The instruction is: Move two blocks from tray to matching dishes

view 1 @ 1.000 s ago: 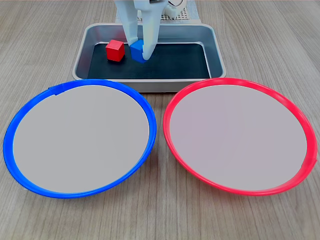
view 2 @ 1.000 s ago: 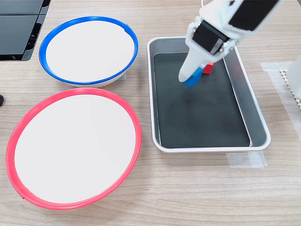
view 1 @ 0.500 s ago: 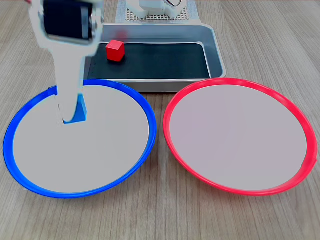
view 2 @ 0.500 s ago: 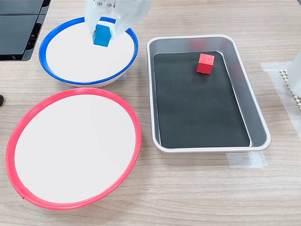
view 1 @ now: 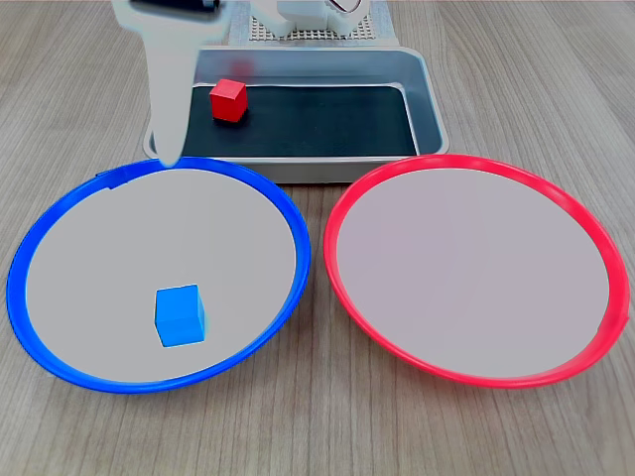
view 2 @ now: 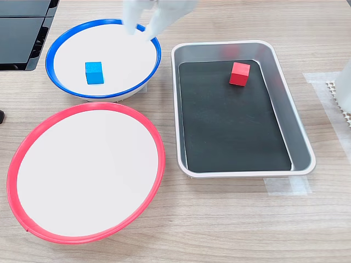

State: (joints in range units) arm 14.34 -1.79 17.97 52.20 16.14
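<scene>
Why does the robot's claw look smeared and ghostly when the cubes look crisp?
In the second exterior view the white gripper is motion-blurred above the blue-rimmed round dish; in the first exterior view the small blue cube and small red cube show sharp edges.

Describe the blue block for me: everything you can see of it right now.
The blue block is a small, solid bright blue cube with clean edges and a plain matte surface, material unclear. It sits flat on the pale centre of the blue-rimmed dish, toward the near side in the first exterior view. Only the dish touches it; the gripper is up and away from it.
</scene>
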